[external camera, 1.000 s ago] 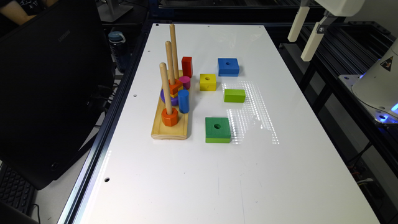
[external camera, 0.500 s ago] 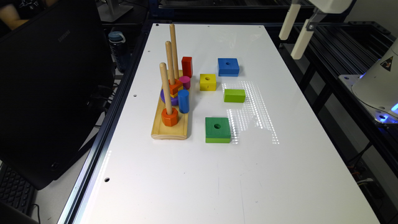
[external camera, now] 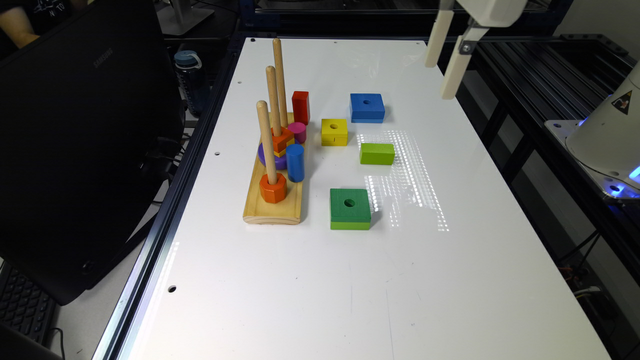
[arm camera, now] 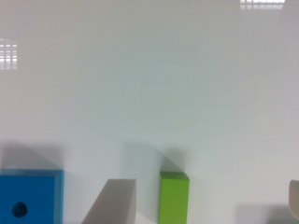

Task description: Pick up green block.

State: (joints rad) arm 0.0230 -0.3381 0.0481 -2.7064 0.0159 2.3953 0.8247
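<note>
Lying flat on the white table (external camera: 450,280), the green block (external camera: 350,208): dark green top with a round centre hole, lime-green layer beneath, untouched and clear of everything around it. Sitting just to the exterior view's left, a wooden peg board (external camera: 273,210) with three upright pegs (external camera: 273,92), an orange hexagonal piece (external camera: 273,188) threaded on the nearest one, a purple ring (external camera: 266,157) and more stacked pieces on the middle one. Standing on the same board, a blue cylinder (external camera: 295,162), a pink cylinder (external camera: 297,132) and a red block (external camera: 300,107). Resting farther up the table from the task block, a plain lime-green rectangular block (external camera: 377,153) (arm camera: 174,196), then a yellow cube (external camera: 334,132) with a hole and a blue square block (external camera: 367,107) (arm camera: 29,198) with a hole, each apart from the others. Glinting across the tabletop beside the green pieces, a patch of reflected light. Hanging high over the table, toward the exterior view's right, well away from the green block, the gripper (external camera: 446,57): white fingers (arm camera: 112,201) spread wide apart in the wrist view, nothing held between them. Flanking the table on the exterior view's left, a black monitor back (external camera: 75,150), a water bottle (external camera: 189,80) and a keyboard (external camera: 25,305); on the right, a white robot base (external camera: 610,135).
</note>
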